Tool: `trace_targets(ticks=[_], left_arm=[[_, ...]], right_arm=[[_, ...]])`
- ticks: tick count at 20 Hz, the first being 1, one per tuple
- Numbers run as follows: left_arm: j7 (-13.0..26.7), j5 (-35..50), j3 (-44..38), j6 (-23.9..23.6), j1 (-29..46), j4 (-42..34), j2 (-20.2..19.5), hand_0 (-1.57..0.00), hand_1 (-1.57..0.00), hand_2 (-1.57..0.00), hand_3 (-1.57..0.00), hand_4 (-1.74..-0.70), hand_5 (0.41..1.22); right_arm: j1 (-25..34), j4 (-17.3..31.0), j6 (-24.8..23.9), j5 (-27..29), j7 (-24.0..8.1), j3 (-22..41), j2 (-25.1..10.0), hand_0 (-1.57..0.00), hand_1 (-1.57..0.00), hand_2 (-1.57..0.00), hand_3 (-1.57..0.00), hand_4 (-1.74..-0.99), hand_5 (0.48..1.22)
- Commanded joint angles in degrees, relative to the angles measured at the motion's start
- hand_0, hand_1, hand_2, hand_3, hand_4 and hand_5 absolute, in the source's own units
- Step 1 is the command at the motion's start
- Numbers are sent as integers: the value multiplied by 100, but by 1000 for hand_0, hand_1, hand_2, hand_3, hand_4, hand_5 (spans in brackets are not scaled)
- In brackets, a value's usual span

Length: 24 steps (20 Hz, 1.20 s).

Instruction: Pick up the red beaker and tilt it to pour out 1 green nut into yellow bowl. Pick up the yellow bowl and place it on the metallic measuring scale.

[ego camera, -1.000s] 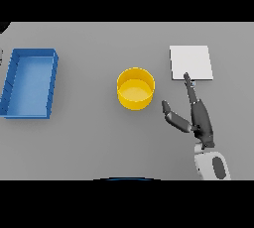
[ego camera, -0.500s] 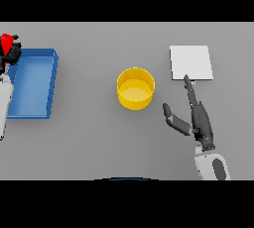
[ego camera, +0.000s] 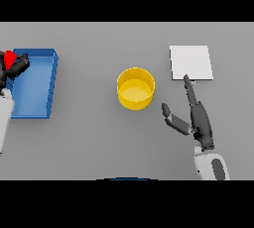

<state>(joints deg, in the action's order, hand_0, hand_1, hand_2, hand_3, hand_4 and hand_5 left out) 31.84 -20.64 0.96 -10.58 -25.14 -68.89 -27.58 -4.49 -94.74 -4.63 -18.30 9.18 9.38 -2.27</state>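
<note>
red beaker in left hand — axis unclear, yellow bowl upright

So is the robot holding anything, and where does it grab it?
The left robot hand is curled around the red beaker, gripping its lower side. The right robot hand holds nothing.

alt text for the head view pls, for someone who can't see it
A yellow bowl sits mid-table; right of it, the robot's right hand lies open, fingers pointing at the metallic measuring scale. At the far left edge, the left hand grips the red beaker over a blue tray.
</note>
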Motion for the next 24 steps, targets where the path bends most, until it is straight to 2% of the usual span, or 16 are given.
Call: trace_targets(ticks=[1, 2, 4, 5, 7, 9, 11, 14, 15, 16, 20, 24], left_arm=[[24, 30, 9, 63, 36, -33, -7, -1496, -1378, -1351, -1310, -1161, 780], [3, 57, 6, 121, 54, -33, -32, -1393, -1215, -1209, -1136, -1068, 749], [97, 69, 53, 229, 93, -116, -46, -965, -796, -816, -768, -958, 696], [47, 84, 82, 346, 117, -82, -89, -772, -637, -652, -614, -920, 677], [37, -6, 220, 500, 79, 8, -116, -494, -407, -417, -393, -857, 657], [-164, -20, 257, 563, 97, 174, -133, -316, -260, -267, -251, -822, 657], [-206, -51, 263, 519, -4, 300, -101, -202, -166, -170, -160, -802, 652], [-421, -12, 200, 460, -23, 334, -123, -103, -85, -87, -82, -782, 651], [-486, -50, 230, 409, -45, 313, -95, -82, -67, -69, -65, -773, 655], [-524, -66, 241, 378, -59, 332, -75, -65, -54, -55, -52, -763, 657], [-622, -37, 279, 375, 60, 116, -46, -26, -21, -22, -21, -743, 664], [-474, -90, 307, 389, 12, 111, -86, -10, -8, -8, -8, -733, 680]], right_arm=[[-64, -3, 0, 20, 108, 7, 14, 1, 1, 1, 1, -1009, 634], [-58, 25, -30, -11, 117, 18, 36, 1, 1, 1, 1, -1007, 635], [8, -18, -7, 90, 63, -81, -29, 1, 1, 1, 1, -1004, 635], [-41, -60, -1, 79, 110, -41, -10, 1, 1, 1, 1, -1005, 634], [-85, -199, 55, 106, 87, -48, -74, 1, 1, 1, 1, -1009, 639], [-69, -168, 53, 85, 23, -34, -63, 1, 1, 1, 1, -1009, 639], [-14, -73, 44, 65, -23, -45, -63, 1, 1, 1, 1, -1015, 642], [101, -40, 40, -177, -302, 41, -145, 1, 1, 1, 1, -1020, 640], [166, -13, 250, -129, -176, 68, -295, 1, 1, 1, 1, -1014, 666], [338, -19, 459, -164, -269, 125, -458, 1, 1, 1, 1, -1005, 669], [1167, 191, 1140, -931, -576, 535, -1312, 1, 1, 1, 1, -1094, 677], [2008, 570, 1704, -1669, -529, 1128, -1772, 1, 1, 1, 1, -1192, 677]])
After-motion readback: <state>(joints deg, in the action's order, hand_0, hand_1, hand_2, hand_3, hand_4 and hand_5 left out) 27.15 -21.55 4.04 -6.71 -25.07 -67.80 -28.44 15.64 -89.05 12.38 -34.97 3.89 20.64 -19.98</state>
